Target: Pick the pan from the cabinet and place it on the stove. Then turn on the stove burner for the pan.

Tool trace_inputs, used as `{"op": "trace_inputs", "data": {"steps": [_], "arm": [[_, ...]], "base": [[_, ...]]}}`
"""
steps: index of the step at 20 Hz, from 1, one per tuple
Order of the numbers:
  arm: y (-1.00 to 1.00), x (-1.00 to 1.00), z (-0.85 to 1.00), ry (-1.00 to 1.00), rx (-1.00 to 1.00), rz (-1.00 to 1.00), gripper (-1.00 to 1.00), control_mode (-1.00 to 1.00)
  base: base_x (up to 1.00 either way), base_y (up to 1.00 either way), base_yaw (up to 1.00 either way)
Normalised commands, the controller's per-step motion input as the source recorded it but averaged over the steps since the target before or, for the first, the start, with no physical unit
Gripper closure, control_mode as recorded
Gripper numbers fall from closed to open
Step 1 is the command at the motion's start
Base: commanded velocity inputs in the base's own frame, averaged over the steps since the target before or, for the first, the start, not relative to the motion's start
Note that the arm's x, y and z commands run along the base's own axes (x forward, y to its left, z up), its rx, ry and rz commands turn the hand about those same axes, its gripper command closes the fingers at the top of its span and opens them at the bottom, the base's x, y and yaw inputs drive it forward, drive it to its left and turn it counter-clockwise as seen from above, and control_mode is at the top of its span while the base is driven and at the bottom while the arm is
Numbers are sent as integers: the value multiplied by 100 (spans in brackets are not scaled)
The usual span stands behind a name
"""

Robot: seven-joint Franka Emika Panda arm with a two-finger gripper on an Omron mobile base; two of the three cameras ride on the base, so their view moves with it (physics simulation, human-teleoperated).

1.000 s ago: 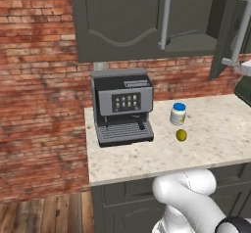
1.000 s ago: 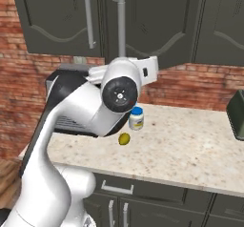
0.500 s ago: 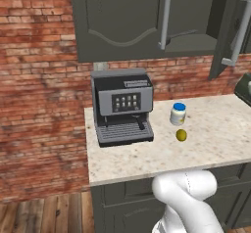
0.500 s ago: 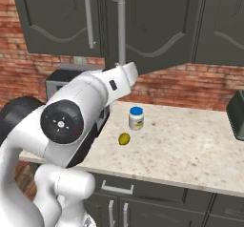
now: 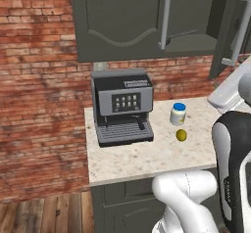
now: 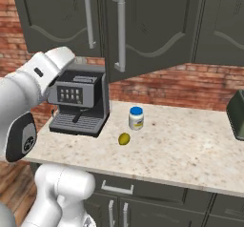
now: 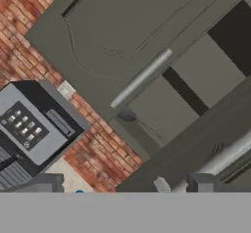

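The cabinet [image 5: 127, 21] hangs on the brick wall [image 5: 39, 80] above the counter [image 6: 190, 149]. Its right door [image 6: 143, 25] stands swung out toward the near side. On the counter, the coffee machine [image 6: 78, 104] sits at the left, against the wall. To its right stands a jar [image 6: 136, 118], and just before the jar lies a small fruit [image 6: 124, 139]. Drawers [image 6: 119, 192] lie below the counter.

Tall dark grey wall cabinet [image 5: 122, 21] with arched-panel doors, long vertical silver bar handles, mounted on brick wall above speckled counter. Left door shut; right door [image 6: 143, 30] swung open, interior dark, dark pan visible inside.
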Motion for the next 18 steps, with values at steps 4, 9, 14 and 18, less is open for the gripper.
{"op": "trace_inputs", "data": {"steps": [4, 9, 14, 18], "arm": [[71, 54, 0, 10, -36, -2, -100, -100], [30, 77, 0, 32, -32, -11, -100, -100], [1, 83, -4, 38, -26, -14, -100, -100], [-1, 69, -7, 30, -21, -12, -100, -100]], "base": [[0, 0, 0], [0, 0, 0], [0, 0, 0], [0, 0, 0]]}}
